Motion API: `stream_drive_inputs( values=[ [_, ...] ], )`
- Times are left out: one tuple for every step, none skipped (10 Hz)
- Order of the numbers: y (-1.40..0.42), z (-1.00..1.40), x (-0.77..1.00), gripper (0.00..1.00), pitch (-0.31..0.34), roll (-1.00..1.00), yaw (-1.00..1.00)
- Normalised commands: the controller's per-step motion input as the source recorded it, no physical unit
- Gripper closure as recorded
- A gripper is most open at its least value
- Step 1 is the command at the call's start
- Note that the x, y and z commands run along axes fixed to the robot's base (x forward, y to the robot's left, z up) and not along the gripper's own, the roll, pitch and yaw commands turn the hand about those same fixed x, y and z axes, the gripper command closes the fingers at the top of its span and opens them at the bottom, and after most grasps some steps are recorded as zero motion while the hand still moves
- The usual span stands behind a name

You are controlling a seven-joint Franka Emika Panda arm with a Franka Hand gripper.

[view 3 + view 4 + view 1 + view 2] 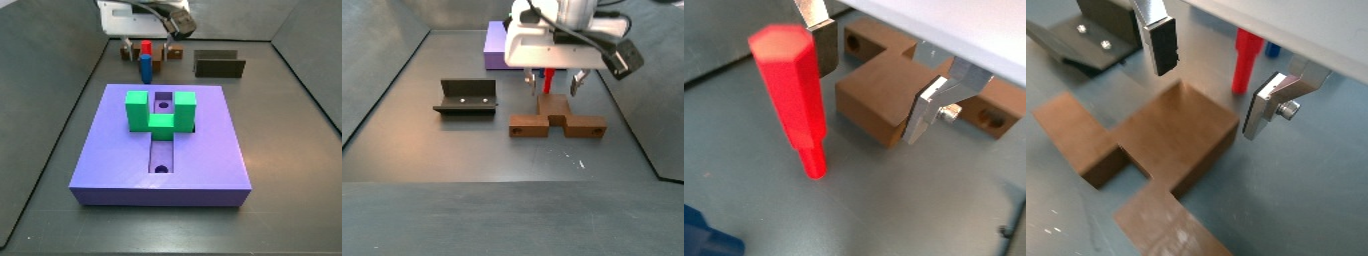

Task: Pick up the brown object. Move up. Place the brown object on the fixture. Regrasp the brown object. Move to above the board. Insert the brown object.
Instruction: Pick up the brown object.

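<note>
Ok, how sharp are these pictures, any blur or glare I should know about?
In both wrist views the close parts look soft: the red peg and the brown object have fuzzy edges. In a side view the board is evenly lit without glare, though the gripper is small. The other side view shows the gripper over the brown object fairly clearly.

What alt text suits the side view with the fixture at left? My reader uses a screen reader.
The open gripper hangs straddling the short stem of the brown object, which lies on the grey floor. The dark fixture stands apart to one side, and a corner of the purple board shows behind the arm.
</note>
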Motion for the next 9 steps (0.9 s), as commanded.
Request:
stream_drive_inputs(
  values=[
    [0.03, -0.31, 0.0, 0.0, 0.0, 0.0, 0.0],
    [0.01, -0.2, 0.08, 0.0, 0.0, 0.0, 0.0],
    [0.03, -0.21, 0.04, 0.0, 0.0, 0.0, 0.0],
    [0.07, -0.2, 0.03, 0.0, 0.004, 0.02, 0.0],
    [0.08, -0.17, 0.04, 0.0, 0.023, 0.05, 0.0],
    [0.17, -0.15, 0.03, 0.0, 0.039, 0.04, -0.05],
    [0.13, -0.04, 0.0, 0.0, 0.033, 0.0, -0.1],
    [0.07, 0.0, 0.0, 0.0, 0.019, 0.0, -0.07],
    [0.0, 0.0, 0.0, 0.0, 0.01, 0.0, -0.01]
  ],
)
